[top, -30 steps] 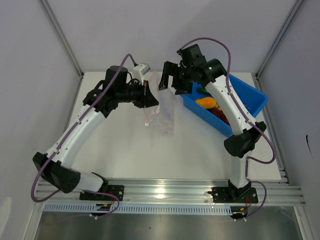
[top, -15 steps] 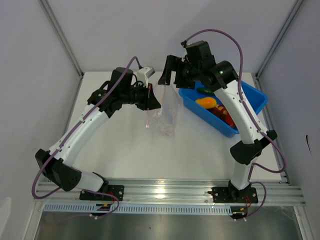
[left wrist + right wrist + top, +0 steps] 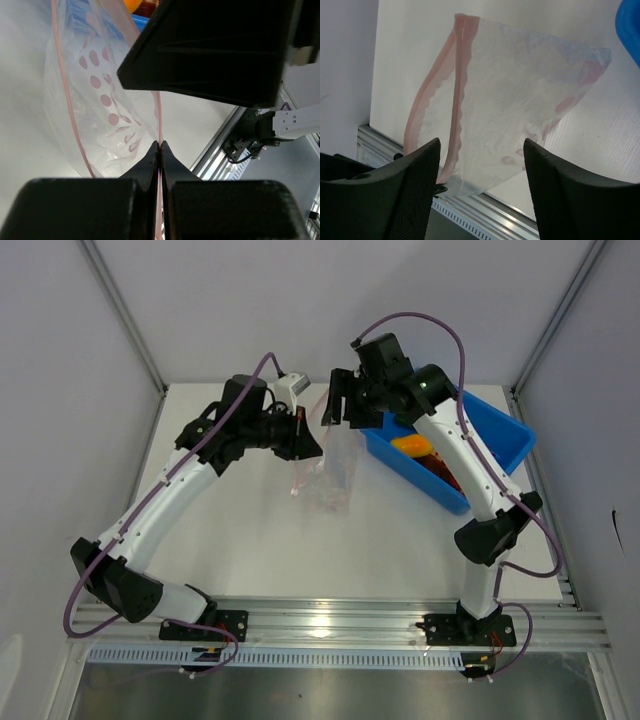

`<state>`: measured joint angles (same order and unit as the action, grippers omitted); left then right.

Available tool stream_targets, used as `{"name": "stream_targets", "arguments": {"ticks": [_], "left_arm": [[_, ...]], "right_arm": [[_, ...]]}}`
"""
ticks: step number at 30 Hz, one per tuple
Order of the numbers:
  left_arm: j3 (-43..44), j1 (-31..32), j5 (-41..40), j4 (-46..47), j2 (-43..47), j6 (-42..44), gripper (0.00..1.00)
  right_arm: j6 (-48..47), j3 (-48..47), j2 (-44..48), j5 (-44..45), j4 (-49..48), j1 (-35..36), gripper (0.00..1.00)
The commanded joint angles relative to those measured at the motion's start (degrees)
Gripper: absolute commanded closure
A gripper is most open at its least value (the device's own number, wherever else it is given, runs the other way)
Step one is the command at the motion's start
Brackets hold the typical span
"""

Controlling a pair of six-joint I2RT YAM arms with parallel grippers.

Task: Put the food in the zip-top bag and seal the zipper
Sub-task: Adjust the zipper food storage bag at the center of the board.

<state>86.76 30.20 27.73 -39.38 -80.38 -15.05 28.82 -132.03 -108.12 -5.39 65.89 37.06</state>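
The clear zip-top bag [image 3: 330,465] with pink dots hangs above the table at the back middle. My left gripper [image 3: 308,438] is shut on its pink zipper [image 3: 159,115] edge and holds the bag up. In the left wrist view the bag [image 3: 100,95] hangs open beyond the closed fingertips [image 3: 152,155]. My right gripper [image 3: 343,400] is open and empty just above the bag's top edge. In the right wrist view the bag [image 3: 520,105] and its zipper [image 3: 457,85] lie between the spread fingers [image 3: 417,170]. The food [image 3: 412,444], orange, green and red pieces, lies in the blue bin.
The blue bin [image 3: 495,435] stands at the back right, beside the right arm. The aluminium rail [image 3: 330,625] runs along the near table edge. Grey walls close in the back and sides.
My right gripper has barely moved and is closing near the bag's top edge. My left gripper keeps holding the bag in nearly the same place.
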Motion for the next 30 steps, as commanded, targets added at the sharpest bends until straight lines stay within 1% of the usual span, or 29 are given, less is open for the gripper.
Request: {"name": "stream_targets", "arguments": {"ticks": [1, 3, 4, 6, 7, 8, 9, 10, 11, 12, 13, 15, 16, 18, 19, 21, 23, 25, 30], "left_arm": [[0.3, 0.9, 1.6, 2.5, 0.9, -1.1, 0.99], [0.2, 1.2, 2.5, 3.2, 1.0, -1.6, 0.99], [-0.2, 1.2, 2.8, 3.6, 1.2, -1.8, 0.99], [-0.4, 1.3, 3.1, 4.1, 1.7, -2.4, 0.99], [-0.5, 1.3, 2.7, 4.0, 1.8, -2.4, 0.98], [-0.5, 1.3, 1.9, 3.9, 2.0, -2.5, 0.94], [-0.5, 1.2, 0.0, 3.5, 2.5, -2.6, 0.89], [-0.2, 1.3, -1.2, 2.7, 2.7, -2.6, 0.77], [0.0, 1.2, -2.2, 2.5, 3.0, -2.8, 0.68], [0.1, 1.2, -4.7, 2.2, 3.7, -3.0, 0.58], [0.0, 1.2, -5.9, 1.8, 4.2, -3.1, 0.39], [-0.2, 1.2, -9.3, 1.7, 5.3, -4.5, 0.29], [-0.4, 1.2, -12.8, 1.8, 6.7, -4.9, 0.24], [-0.8, 1.2, -16.7, 2.3, 8.0, -6.0, 0.22], [-0.9, 1.2, -20.4, 2.0, 8.3, -6.4, 0.2], [0.3, 1.2, -22.4, 0.4, 7.6, -6.5, 0.2], [1.7, 1.2, -23.6, -2.3, 5.4, -6.0, 0.23], [2.3, 1.2, -23.9, -3.2, 4.4, -6.0, 0.25], [1.0, 1.2, -21.4, -1.5, 3.6, -5.4, 0.3]], "right_arm": [[-0.7, 0.4, -0.9, 0.4, 0.0, 0.4, 0.31], [-0.8, 1.2, -0.8, 0.3, -0.5, 0.1, 0.38], [-0.8, 2.0, -0.9, -0.1, -0.8, 0.1, 0.51], [-1.0, 2.6, -0.8, -0.6, -1.4, -0.1, 0.72], [-1.0, 2.9, -0.7, -0.8, -1.6, -0.1, 0.89], [-1.2, 3.4, -0.6, -1.2, -2.1, -0.3, 0.96], [-1.5, 3.6, -0.3, -1.2, -2.3, -0.3, 1.0], [-1.7, 3.8, -0.2, -1.2, -2.2, -0.4, 1.0], [-1.9, 4.3, 0.0, -1.3, -2.3, -0.4, 1.0], [-2.2, 4.8, 0.4, -1.5, -2.5, -0.4, 1.0], [-2.5, 5.3, 0.7, -1.6, -2.8, -0.4, 1.0], [-2.7, 6.8, 1.3, -2.4, -3.2, -0.5, 1.0], [-2.9, 7.2, 2.0, -2.6, -3.4, -0.5, 1.0], [-3.2, 8.2, 2.6, -3.0, -3.7, -0.6, 1.0], [-3.2, 8.4, 3.2, -3.4, -4.1, -0.6, 1.0], [-3.6, 9.2, 3.7, -4.4, -4.6, -0.7, 1.0], [-3.7, 9.4, 4.3, -5.2, -5.4, -0.8, 1.0], [-3.9, 9.3, 4.5, -6.6, -5.9, -0.8, 1.0], [-3.9, 8.2, 4.6, -9.2, -6.4, -1.0, 1.0]]}}
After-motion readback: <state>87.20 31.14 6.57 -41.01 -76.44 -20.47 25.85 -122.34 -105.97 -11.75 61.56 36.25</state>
